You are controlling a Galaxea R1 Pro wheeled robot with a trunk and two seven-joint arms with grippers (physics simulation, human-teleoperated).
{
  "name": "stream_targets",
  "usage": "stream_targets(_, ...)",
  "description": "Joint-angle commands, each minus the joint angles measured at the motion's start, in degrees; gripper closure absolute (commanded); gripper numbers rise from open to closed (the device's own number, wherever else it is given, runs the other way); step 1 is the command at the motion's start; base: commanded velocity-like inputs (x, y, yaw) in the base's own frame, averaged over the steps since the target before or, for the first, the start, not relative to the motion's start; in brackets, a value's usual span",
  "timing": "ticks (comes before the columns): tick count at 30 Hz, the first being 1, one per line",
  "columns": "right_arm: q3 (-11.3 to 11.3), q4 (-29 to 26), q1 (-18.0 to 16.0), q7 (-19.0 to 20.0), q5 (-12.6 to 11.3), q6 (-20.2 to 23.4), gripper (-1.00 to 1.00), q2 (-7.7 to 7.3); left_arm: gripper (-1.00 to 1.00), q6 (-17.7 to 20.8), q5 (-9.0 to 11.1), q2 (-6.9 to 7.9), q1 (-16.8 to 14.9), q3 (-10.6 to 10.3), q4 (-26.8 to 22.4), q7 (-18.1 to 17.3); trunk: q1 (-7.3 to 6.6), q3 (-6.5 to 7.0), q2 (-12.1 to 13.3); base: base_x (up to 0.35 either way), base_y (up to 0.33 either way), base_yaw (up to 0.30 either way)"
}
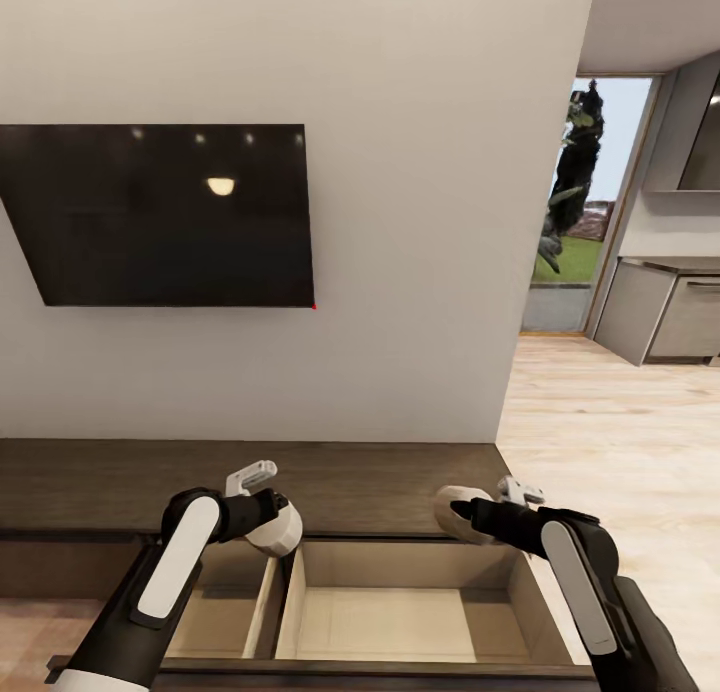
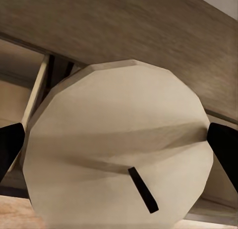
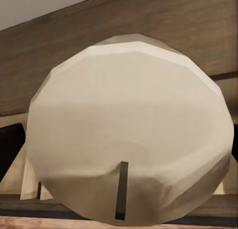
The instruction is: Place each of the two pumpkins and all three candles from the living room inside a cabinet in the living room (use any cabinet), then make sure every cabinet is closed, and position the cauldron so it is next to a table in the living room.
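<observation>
The left hand (image 1: 268, 517) is clamped on a pale candle (image 1: 275, 528), its fingers (image 2: 10, 144) pressing opposite sides of the round body. The right hand (image 1: 470, 517) grips a second candle (image 1: 455, 512) the same way. Both hover over the front lip of the cabinet (image 1: 250, 482), above its pulled-out drawer (image 1: 400, 612) at six o'clock in the head view. The candles look stiff, light and smooth-sided, so a hold across the middle of the cylinder, clear of the wick (image 2: 144, 189), should suit them best.

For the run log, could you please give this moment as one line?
left gripper: shut on left candle | right gripper: shut on right candle | cabinet drawer: open below both
</observation>
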Motion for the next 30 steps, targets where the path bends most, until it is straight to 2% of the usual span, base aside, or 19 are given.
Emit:
stream_targets(1,0.2,-0.1,-0.2,-0.8,-0.7,0.3,1.00,0.01,1.00,0.0,0.6,0.04,0.0,-0.1,-0.1,0.6,0.00,-0.06,0.0,0.000,0.000,0.000)
stream_targets(4,1.4,-0.5,-0.3,-0.9,-0.6,0.4,1.00,0.00,1.00,0.0,0.6,0.04,-0.1,-0.8,-0.1,0.6,0.00,-0.06,0.0,0.000,0.000,0.000)
stream_targets(8,1.7,-0.6,-0.4,-0.9,-0.6,0.4,1.00,0.04,1.00,0.0,0.6,0.11,0.0,-1.9,-0.4,0.6,0.00,-0.06,0.0,0.000,0.000,0.000)
stream_targets(12,2.0,-0.3,-0.4,-0.9,-0.5,0.3,1.00,0.04,1.00,0.0,0.6,0.12,0.0,-2.0,-0.3,0.6,0.00,-0.06,0.0,0.000,0.000,0.000)
stream_targets(16,5.0,1.9,-1.3,-2.0,-0.4,0.3,1.00,0.93,1.00,-0.1,0.6,-0.03,0.0,-3.3,0.1,0.6,0.00,-0.06,0.0,0.000,0.000,0.000)
stream_targets(18,7.1,6.3,-3.5,-6.2,-0.4,0.2,1.00,2.47,1.00,-0.2,0.5,-1.23,-0.1,-4.9,0.9,0.6,0.00,-0.06,0.0,0.000,0.000,0.000)
stream_targets(20,8.1,10.7,-5.2,-9.8,-0.4,0.0,1.00,3.80,1.00,-0.4,0.3,-2.87,-0.4,-5.4,3.1,0.6,0.00,-0.06,0.0,0.000,0.000,0.000)
stream_targets(23,8.6,14.5,-6.4,-12.1,-0.2,-0.3,1.00,5.33,1.00,-0.5,-1.3,-4.20,-2.0,-6.1,7.8,0.6,0.00,-0.06,0.0,0.000,0.000,0.000)
stream_targets(26,9.2,16.2,-6.9,-13.0,-0.2,-1.8,1.00,6.12,1.00,-5.0,-3.9,-5.65,-2.8,-7.6,13.2,0.6,0.00,-0.06,0.0,0.000,0.000,0.000)
stream_targets(30,12.7,19.0,-7.1,-13.4,-0.4,-3.9,1.00,6.87,1.00,-9.8,-4.6,-6.15,-3.7,-9.3,19.6,0.6,0.00,-0.06,0.0,0.000,0.000,0.000)
